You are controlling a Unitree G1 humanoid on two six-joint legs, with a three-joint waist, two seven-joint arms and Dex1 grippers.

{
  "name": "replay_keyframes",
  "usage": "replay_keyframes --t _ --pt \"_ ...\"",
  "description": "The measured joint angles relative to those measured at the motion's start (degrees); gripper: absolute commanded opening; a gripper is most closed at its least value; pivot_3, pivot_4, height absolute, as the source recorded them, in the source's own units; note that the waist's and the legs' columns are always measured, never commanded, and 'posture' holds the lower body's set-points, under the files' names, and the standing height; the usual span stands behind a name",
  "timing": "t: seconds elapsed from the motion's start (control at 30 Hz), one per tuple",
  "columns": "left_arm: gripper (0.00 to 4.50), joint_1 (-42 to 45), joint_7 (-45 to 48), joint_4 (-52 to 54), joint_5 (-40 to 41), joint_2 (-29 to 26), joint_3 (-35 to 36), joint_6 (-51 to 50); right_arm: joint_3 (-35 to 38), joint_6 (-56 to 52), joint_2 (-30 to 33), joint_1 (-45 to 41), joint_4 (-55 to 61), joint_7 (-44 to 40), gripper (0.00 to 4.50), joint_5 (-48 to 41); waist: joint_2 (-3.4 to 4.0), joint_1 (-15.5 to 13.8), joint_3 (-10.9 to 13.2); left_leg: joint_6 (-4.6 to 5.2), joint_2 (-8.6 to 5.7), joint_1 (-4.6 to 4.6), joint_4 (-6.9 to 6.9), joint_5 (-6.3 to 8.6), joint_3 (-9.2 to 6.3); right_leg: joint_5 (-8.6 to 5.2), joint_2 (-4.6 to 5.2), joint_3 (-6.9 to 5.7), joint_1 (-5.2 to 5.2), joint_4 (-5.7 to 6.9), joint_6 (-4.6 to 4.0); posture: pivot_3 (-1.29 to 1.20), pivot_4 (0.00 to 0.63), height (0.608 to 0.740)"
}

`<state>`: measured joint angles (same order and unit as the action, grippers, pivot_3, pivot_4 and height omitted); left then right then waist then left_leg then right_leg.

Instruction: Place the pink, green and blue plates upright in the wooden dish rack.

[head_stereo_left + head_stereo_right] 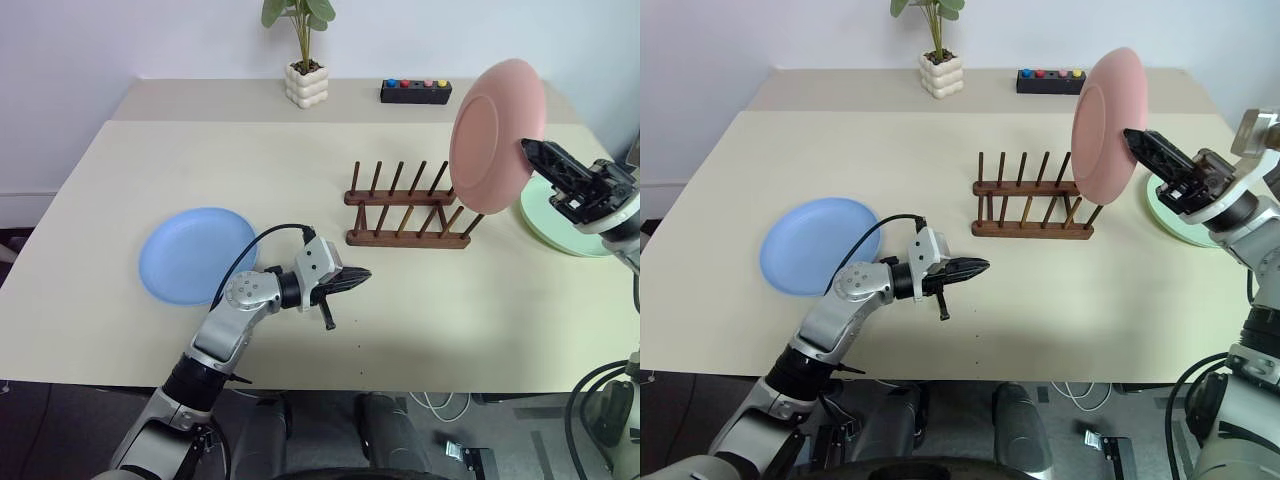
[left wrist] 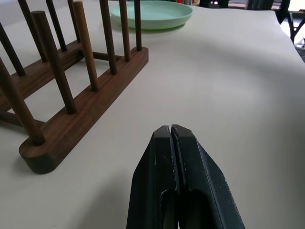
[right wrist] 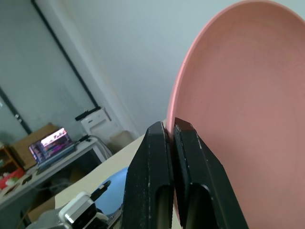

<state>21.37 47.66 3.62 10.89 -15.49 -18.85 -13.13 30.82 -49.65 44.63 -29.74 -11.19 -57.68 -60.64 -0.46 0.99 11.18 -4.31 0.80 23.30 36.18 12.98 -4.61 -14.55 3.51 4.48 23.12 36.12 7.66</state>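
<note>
**Pink plate held up at the right end of the rack**

The beige table [image 1: 330, 330] spreads matte and smooth under me, with a second, slightly darker surface butting against its far edge. On that far surface stand a potted plant [image 1: 305, 60] in a knobbly white pot and a black box with coloured buttons [image 1: 415, 92].

The blue plate [image 1: 190, 253] lies flat on the left, near my left arm. The green plate [image 1: 560, 225] lies flat on the right, partly hidden behind my right wrist. Between them, right of centre, sits the wooden dish rack [image 1: 405, 212]: two dark brown rails, each with a row of thin round pegs, all its slots bare.

The pink plate [image 1: 495, 125] is in the air, on edge and slightly tilted, above the rack's right end. Its lower rim overlaps the rightmost pegs in my head views; I cannot tell whether it touches them.

My right gripper [image 1: 530, 150] reaches in from the right, raised, pointing left and away, its two black fingers pinching the plate's rim.

My left gripper [image 1: 358, 273] hovers low over the table, level, pointing right toward the rack's near rail, fingers pressed together on nothing.
</note>
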Motion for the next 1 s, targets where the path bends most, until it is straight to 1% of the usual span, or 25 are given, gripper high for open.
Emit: replay_keyframes --t 0.33,0.43,0.47,0.5,0.57,0.6,0.77,0.87,0.93,1.0 --pt "0.0 0.01 -0.18 1.2 1.85 0.74 1.7 0.09 -0.7 0.58 -0.15 -0.66 -5.9 -0.03 0.02 2.68 0.0 0.02 0.0 0.0 0.0 0.01 0.0 0.0 0.01 0.02 0.0 0.0 0.01 0.0 0.03 0.0 0.15 0.73" --pt "0.0 0.01 -0.29 1.2 1.87 0.72 1.7 0.09 -0.71 0.72 -0.18 -0.68 -6.62 -0.03 0.95 3.32 0.0 -0.01 0.0 0.0 0.0 0.01 0.0 0.0 0.01 0.02 0.0 0.0 0.01 0.0 0.03 0.0 0.15 0.73" --pt "0.0 0.01 -0.31 1.2 1.87 0.73 1.7 0.09 -0.71 0.84 -0.18 -0.72 -6.77 -0.02 1.47 3.51 0.0 -0.01 0.0 0.0 0.0 0.01 0.01 0.0 0.01 0.02 0.0 0.0 0.01 0.0 0.03 0.0 0.15 0.73" --pt "0.0 0.01 -0.31 1.2 1.87 0.73 1.7 0.09 -0.71 1.0 -0.19 -0.75 -6.96 0.01 1.87 3.61 0.0 0.0 0.0 0.0 0.0 0.01 0.01 0.0 0.01 0.02 0.0 0.0 0.01 0.0 0.03 0.0 0.15 0.73" --pt "0.0 0.01 -0.31 1.2 1.87 0.71 1.7 0.09 -0.71 1.47 -0.41 -0.85 -6.98 0.11 2.99 3.71 0.0 0.02 0.0 0.0 0.0 0.01 0.0 0.0 0.01 0.02 0.0 0.0 0.01 0.0 0.03 0.0 0.15 0.73" --pt "0.0 0.01 -0.31 1.2 1.87 0.71 1.7 0.09 -0.72 1.99 -0.46 -0.92 -6.94 0.24 3.38 4.02 0.0 0.02 0.0 0.0 0.0 0.01 0.0 0.0 0.01 0.02 0.0 0.0 0.01 0.0 0.03 0.0 0.15 0.73" --pt "0.0 0.0 -0.34 1.2 1.87 0.66 1.69 0.08 -0.77 10.05 -1.45 -1.82 -6.87 3.64 3.38 8.87 0.0 0.06 0.0 0.0 0.0 0.01 -0.01 0.0 0.01 0.02 -0.01 0.0 0.02 0.0 0.04 0.0 0.15 0.73" --pt "0.0 0.0 -0.41 1.2 1.87 0.71 1.69 0.08 0.21 17.15 -2.36 -2.95 -7.13 6.99 3.38 12.03 0.0 0.08 0.0 0.0 0.0 0.01 -0.01 0.0 0.01 0.02 -0.01 0.0 0.03 0.0 0.04 0.0 0.15 0.73" --pt "0.0 -0.02 -0.44 1.2 1.87 0.67 1.7 0.09 1.63 22.44 -2.17 -3.85 -8.98 9.74 3.38 14.84 0.0 -0.07 0.0 0.0 0.0 0.02 0.0 0.0 0.02 0.02 0.0 0.0 0.03 0.0 0.05 0.0 0.15 0.73" --pt "0.0 -0.27 -0.48 1.2 1.86 0.59 1.71 0.08 1.9 26.94 -0.46 -3.7 -11.48 11.42 3.38 18.45 0.0 -0.24 0.0 0.0 -0.01 0.03 0.0 0.0 0.02 0.02 0.01 0.0 0.02 -0.02 0.04 0.0 0.15 0.73"
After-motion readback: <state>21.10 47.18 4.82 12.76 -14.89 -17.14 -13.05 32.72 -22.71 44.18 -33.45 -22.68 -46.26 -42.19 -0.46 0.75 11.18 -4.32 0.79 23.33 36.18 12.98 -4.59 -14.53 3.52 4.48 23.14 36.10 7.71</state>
